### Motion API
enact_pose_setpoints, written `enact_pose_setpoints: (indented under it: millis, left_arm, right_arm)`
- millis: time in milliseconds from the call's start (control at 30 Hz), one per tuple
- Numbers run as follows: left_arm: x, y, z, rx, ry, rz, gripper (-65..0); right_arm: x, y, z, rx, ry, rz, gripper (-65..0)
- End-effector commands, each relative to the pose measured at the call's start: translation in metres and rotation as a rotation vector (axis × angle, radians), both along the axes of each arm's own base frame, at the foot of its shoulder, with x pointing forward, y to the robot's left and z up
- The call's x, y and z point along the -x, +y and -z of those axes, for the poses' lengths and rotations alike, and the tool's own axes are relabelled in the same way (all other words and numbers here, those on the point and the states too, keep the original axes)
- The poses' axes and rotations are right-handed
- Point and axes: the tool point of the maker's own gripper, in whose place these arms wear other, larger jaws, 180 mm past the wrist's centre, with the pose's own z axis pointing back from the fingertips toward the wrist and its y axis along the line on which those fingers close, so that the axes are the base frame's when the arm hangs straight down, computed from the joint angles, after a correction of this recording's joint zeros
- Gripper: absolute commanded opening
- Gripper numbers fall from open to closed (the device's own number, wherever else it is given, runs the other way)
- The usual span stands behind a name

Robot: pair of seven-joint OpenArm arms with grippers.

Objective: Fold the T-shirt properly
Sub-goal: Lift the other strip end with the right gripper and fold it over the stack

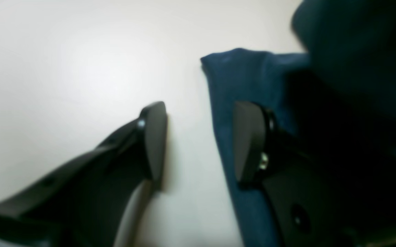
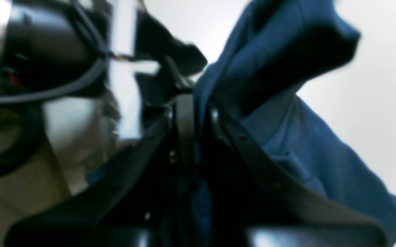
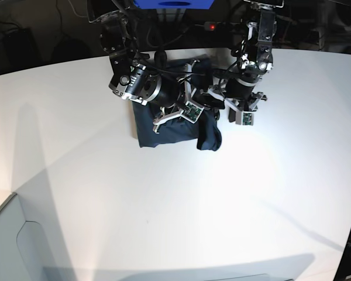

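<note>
We see the T-shirt (image 3: 169,130) as a dark navy-blue heap of soft cloth at the far middle of the white desk (image 3: 164,222), partly folded into a rough block whose near edge runs fairly straight, with one rounded lobe hanging lower at its right corner in the base view; the fabric looks matte and finely woven, and it bunches into thick, shadowed rolls where it is lifted. In the right wrist view the cloth (image 2: 307,151) rises in a puffed fold above the right hand (image 2: 198,137), whose black fingers are pressed together with a strip of the blue fabric pinched between them; the fingers are smooth, hard, dark plastic with small screws along their sides. In the left wrist view the left hand (image 1: 198,144) is spread, its two flat, wedge-shaped pads well apart; one pad hangs over the bare desk (image 1: 64,68), which is glossy and pale, and the other lies over a narrow blue edge of the shirt (image 1: 239,79); whether that pad touches the cloth we cannot tell, as the picture is blurred.
</note>
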Motion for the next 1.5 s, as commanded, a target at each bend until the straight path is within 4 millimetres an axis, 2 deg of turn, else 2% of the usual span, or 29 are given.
enact_pose_setpoints:
  millis: [0, 133, 300, 500, 600, 667, 800, 967, 1133, 1200, 1300, 1367, 1467]
  left_arm:
    - [-0.003, -0.002, -0.006, 0.014, -0.018, -0.002, -34.7]
    - [-0.003, 0.000, -0.006, 0.012, -0.018, -0.006, -34.7]
    - [-0.005, -0.002, -0.007, 0.013, -0.022, -0.001, -34.7]
    - [-0.006, -0.002, -0.008, 0.013, -0.025, -0.001, -34.7]
    - [-0.006, -0.001, -0.008, 0.013, -0.026, -0.003, -34.7]
    - [-0.006, -0.001, -0.008, 0.012, -0.026, -0.004, -34.7]
    - [-0.005, 0.001, -0.007, 0.011, -0.023, -0.007, -34.7]
    - [-0.007, 0.000, -0.010, 0.012, -0.032, -0.006, -34.6]
    - [-0.008, 0.000, -0.012, 0.014, -0.036, -0.009, -34.6]
    - [-0.008, 0.001, -0.012, 0.014, -0.036, -0.011, -34.6]
    - [-0.008, 0.001, -0.012, 0.014, -0.036, -0.012, -34.5]
    - [-0.008, 0.001, -0.013, 0.015, -0.038, -0.013, -34.5]
    - [-0.010, 0.000, -0.022, 0.017, -0.062, -0.011, -34.5]
  right_arm:
    - [-0.009, 0.005, -0.014, -0.037, -0.033, 0.007, -65.0]
    - [-0.018, -0.012, -0.012, -0.004, -0.052, 0.031, -65.0]
    - [-0.033, -0.044, -0.027, 0.029, -0.120, 0.095, -65.0]
    - [-0.026, -0.065, -0.034, 0.085, -0.173, 0.085, -65.0]
    - [-0.023, -0.064, -0.030, 0.087, -0.161, 0.081, -65.0]
    - [-0.021, -0.062, -0.021, 0.087, -0.132, 0.078, -65.0]
    - [-0.029, -0.051, -0.010, 0.066, -0.089, 0.079, -65.0]
    - [-0.035, -0.042, -0.005, 0.050, -0.065, 0.079, -64.9]
    - [-0.028, -0.033, 0.003, 0.057, -0.043, 0.039, -64.2]
    - [-0.026, -0.030, 0.004, 0.057, -0.041, 0.030, -57.9]
    - [-0.021, -0.022, 0.002, 0.053, -0.048, 0.001, -41.9]
    - [-0.020, -0.021, -0.006, 0.044, -0.068, -0.002, -31.6]
    - [-0.019, -0.021, -0.028, 0.019, -0.126, 0.005, -23.0]
